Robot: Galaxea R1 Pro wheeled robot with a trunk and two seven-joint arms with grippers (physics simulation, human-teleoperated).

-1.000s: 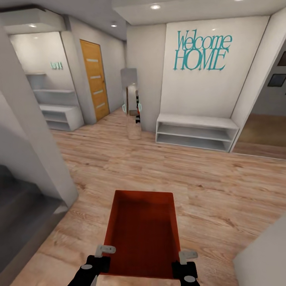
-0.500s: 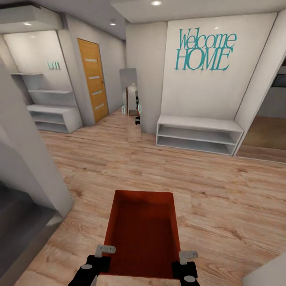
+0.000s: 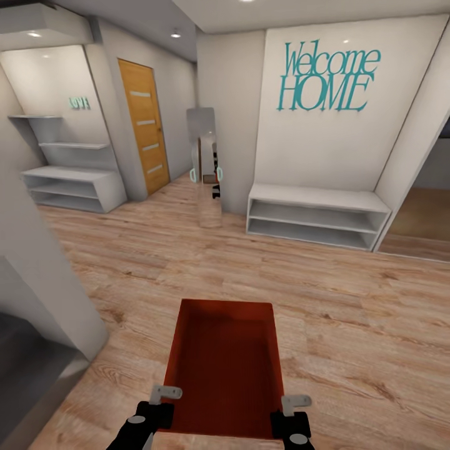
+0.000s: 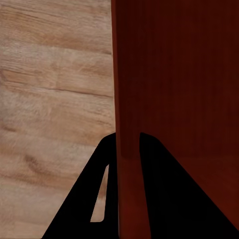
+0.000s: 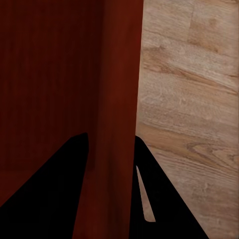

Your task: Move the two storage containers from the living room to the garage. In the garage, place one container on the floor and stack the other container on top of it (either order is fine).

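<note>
One orange-red storage container (image 3: 225,369), lidless and empty, hangs above wood-plank flooring (image 3: 350,312). Left tool (image 3: 161,405) and right tool (image 3: 290,409) each pinch a side wall.

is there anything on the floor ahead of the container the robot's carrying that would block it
Nothing visible does. The storage container, held by the left hand and right hand, faces bare wood-plank floor. The white bench and mirror stand farther off by the walls.

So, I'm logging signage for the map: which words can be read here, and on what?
"Welcome HOME": large teal lettering on the white wall above the low white shelf unit.
Small teal wall sign above the white shelves beside the wooden door: "LOVE".
</note>
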